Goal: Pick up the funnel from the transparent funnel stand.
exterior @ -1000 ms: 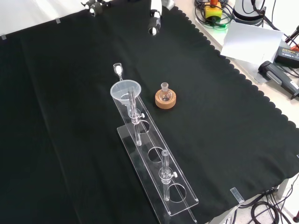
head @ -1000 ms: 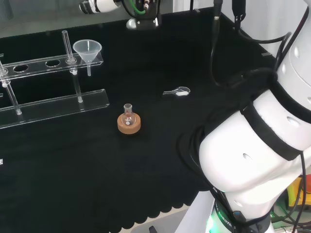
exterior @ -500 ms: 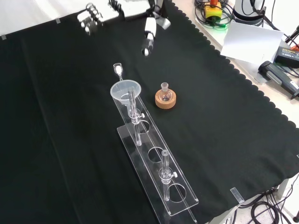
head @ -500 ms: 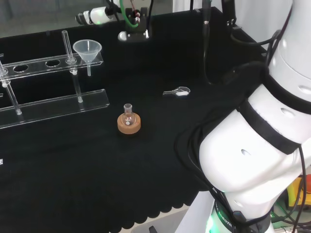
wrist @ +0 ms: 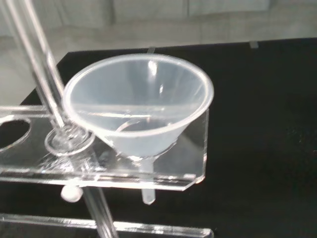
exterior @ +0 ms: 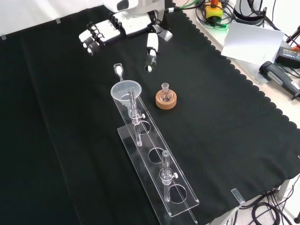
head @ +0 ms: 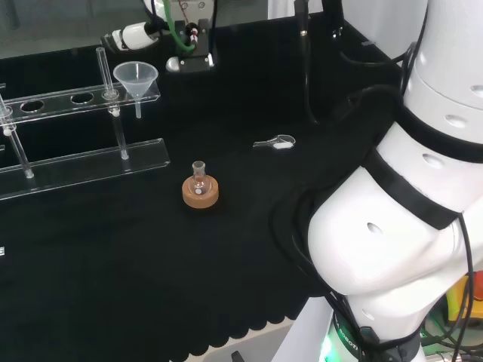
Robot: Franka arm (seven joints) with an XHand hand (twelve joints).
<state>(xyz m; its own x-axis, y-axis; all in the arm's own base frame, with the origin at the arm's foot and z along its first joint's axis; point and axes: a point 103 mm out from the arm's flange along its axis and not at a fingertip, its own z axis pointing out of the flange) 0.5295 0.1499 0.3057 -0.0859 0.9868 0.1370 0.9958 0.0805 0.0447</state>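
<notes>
Since the earlier frame, the hand [exterior: 123, 27] has been brought nearer the funnel [exterior: 125, 92], fingers spread, empty. Seated in the rack [exterior: 157, 159], the funnel could be tipped by a misaimed grasp.

In the front view the hand [exterior: 123, 27] reaches in from the top edge, its fingers [exterior: 92, 38] stretched out to the left and the thumb [exterior: 150, 52] pointing down toward the cloth, spread apart. It seems to hold nothing. The head view shows big white arm links [head: 392, 226] at right.
</notes>
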